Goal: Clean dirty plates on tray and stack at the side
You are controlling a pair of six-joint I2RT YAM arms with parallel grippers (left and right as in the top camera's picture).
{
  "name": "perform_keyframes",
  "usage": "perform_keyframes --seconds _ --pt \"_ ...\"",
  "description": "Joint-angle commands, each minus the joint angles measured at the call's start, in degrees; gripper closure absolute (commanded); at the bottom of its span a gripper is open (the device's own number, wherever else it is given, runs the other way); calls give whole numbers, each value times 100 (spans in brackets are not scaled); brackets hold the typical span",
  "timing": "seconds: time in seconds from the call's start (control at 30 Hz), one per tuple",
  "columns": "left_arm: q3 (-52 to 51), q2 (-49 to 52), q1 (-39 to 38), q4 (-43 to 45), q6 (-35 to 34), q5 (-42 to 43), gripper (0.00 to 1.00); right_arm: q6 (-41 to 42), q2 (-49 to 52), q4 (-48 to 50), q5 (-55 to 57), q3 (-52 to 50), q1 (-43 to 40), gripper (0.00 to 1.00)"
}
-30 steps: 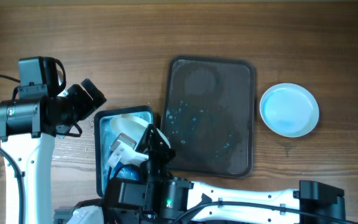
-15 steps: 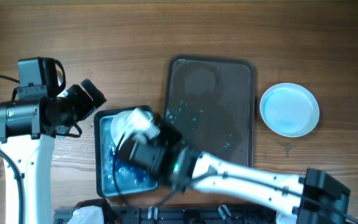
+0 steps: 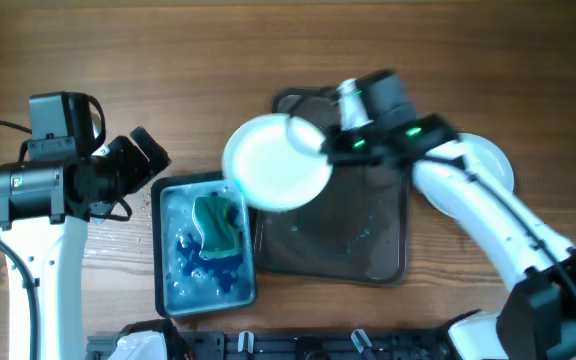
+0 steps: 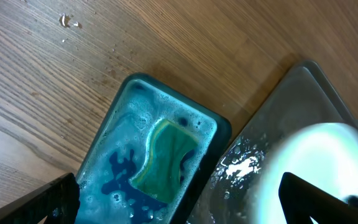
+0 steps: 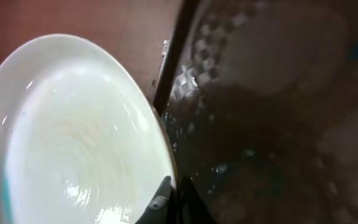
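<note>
swung across from the teal-blue rectangular plastic tub (image 3: pixel 165 262), the right gripper (image 3: pixel 333 143) now hangs over the dark brown-grey rectangular tray (image 3: pixel 388 262), jaws clamped on the rim of a round white plate (image 3: pixel 273 163) jutting left of them, glossy, seemingly wet, faint blue at its edge. left gripper (image 3: pixel 146 152) jaws gape apart, tub just beside them.

Robot lab: wooden table (image 3: pixel 168 60), mounted arms (image 3: pixel 38 190)

Left arm (image 3: pixel 38 240) far left, fingers (image 3: pixel 151 145) spread wide. Right arm (image 3: pixel 478 210) extended, fingers (image 5: pixel 159 200) pinched on plate (image 3: pixel 273 165) rim.
</note>
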Motion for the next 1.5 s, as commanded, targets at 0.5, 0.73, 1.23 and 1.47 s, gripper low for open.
perform_keyframes --seconds 0.5,0.73,1.23,1.47 --pt "79 -26 37 4 46 -98 0 -175 -151 -1047 1261 -1062 -4756 96" --pt "79 -26 37 4 46 -98 0 -181 -299 -979 1318 -1425 -4854 61" --pt "79 -26 37 4 46 -98 0 -678 -3917 -1565 334 -748 -3228 76" --pt "79 -26 37 4 46 -96 0 -570 -3482 -1187 337 -1764 -2621 96"
